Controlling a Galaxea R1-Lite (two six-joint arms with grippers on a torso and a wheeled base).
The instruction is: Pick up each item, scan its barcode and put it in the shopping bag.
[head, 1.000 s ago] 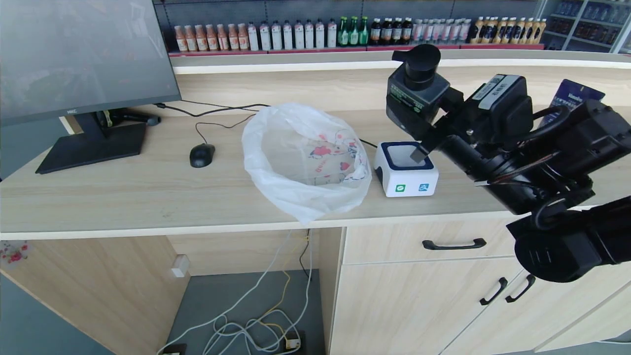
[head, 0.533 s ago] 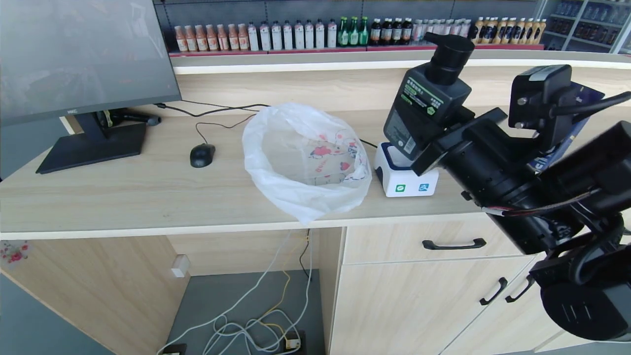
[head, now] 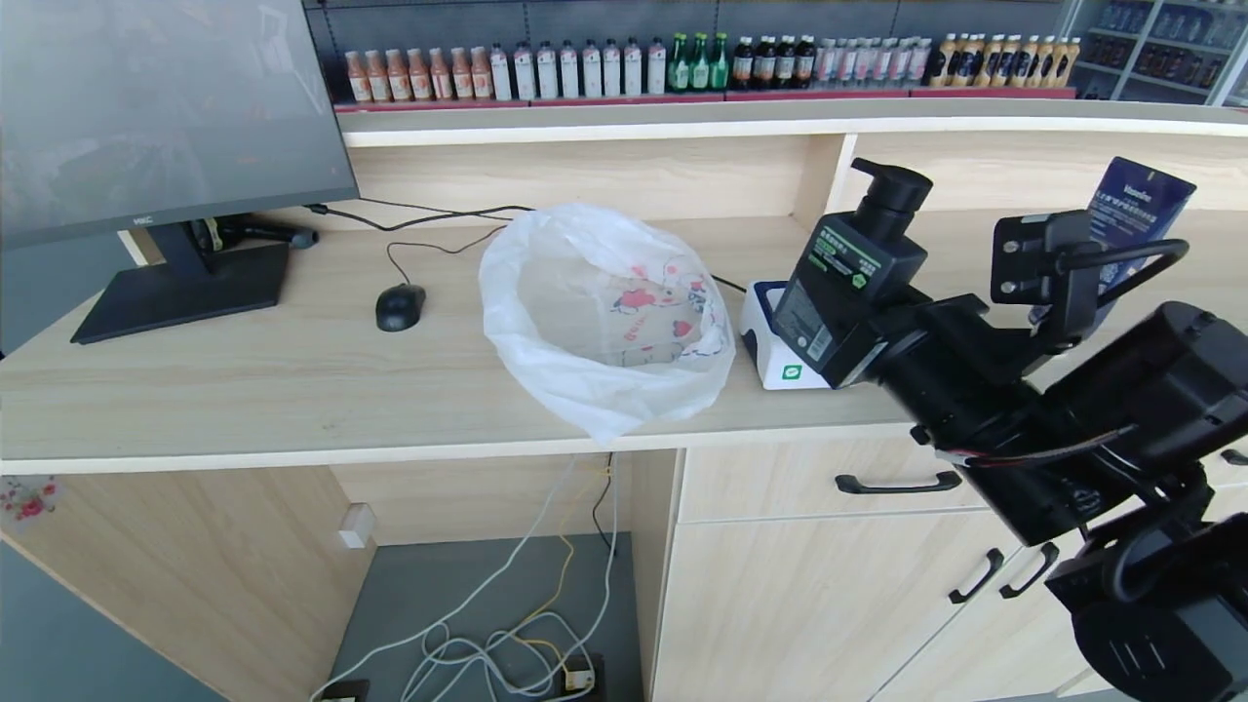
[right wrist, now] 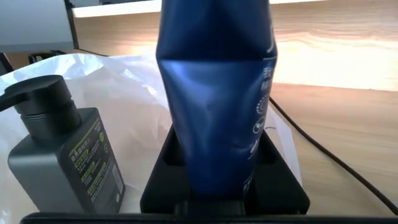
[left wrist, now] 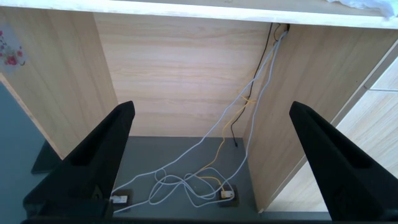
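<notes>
Shelves of drinks bottles [head: 702, 63] run along the back wall behind a pale wood checkout counter [head: 244, 380]. Over the counter's right part, the right gripper [head: 858, 356] is clamped on the lower part of a dark grey pump bottle [head: 843, 288], which tilts with its pump head up and away from the robot. The bottle's base hangs just in front of the white scanner [head: 770, 336] and hides the scanner's right side. One second ago the bottle stood higher and nearly upright above the scanner, whose window was in plain sight; half a second ago it was already leaning, and it has since come lower and nearer. The white shopping bag [head: 604, 312] sits open just left of the scanner, unmoved. A blue pack [head: 1141, 205] stands behind the right arm, and it also looms close in the right wrist view. Farther left are a mouse [head: 400, 307] and a monitor [head: 156, 107]. The left gripper [left wrist: 211, 109] hangs below the counter edge with its fingers spread wide, over loose cables [left wrist: 205, 180] on the floor.
</notes>
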